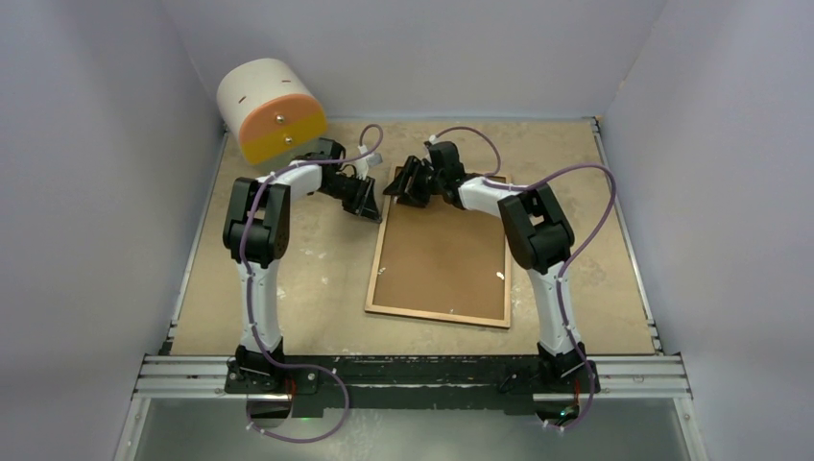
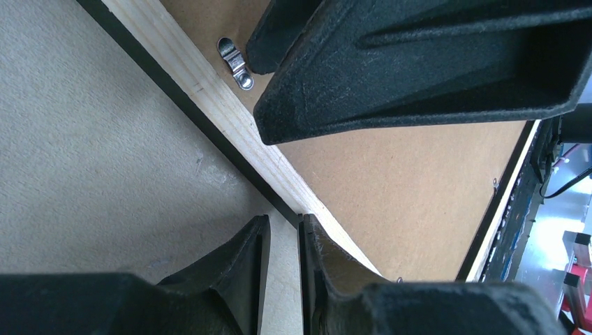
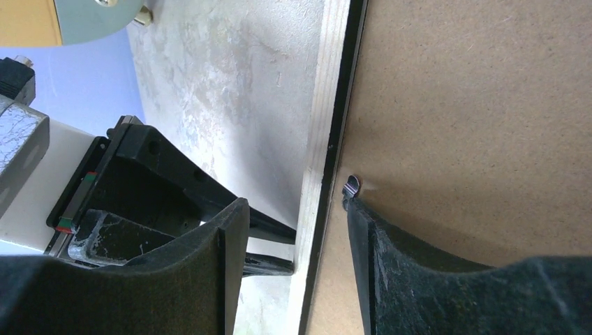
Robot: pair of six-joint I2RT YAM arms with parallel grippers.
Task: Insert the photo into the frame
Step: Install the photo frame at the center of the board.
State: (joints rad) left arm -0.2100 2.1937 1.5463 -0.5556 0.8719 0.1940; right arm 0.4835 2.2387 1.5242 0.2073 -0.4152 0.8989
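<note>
Lying back-up on the table [image 1: 288, 288], the frame [image 1: 437, 316] holds a brown backing panel [image 1: 442, 254]. Left gripper [image 2: 283, 230] pinches the frame's far-left rim corner. Right gripper [image 3: 294, 206] is spread, straddling the rim, one fingertip at a turn clip [image 3: 351, 185].

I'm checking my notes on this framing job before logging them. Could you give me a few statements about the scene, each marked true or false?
1. The frame lies with its brown backing panel facing up. True.
2. The photo lies beside the frame. False: no photo shows in any view.
3. The left hand and the right hand are both at the frame's far end. True.
4. The white and orange drum stands on the frame. False: it sits at the far left corner of the table, apart from the frame.
5. The right hand's fingers stand apart, one on each side of the frame's rim. True.
</note>
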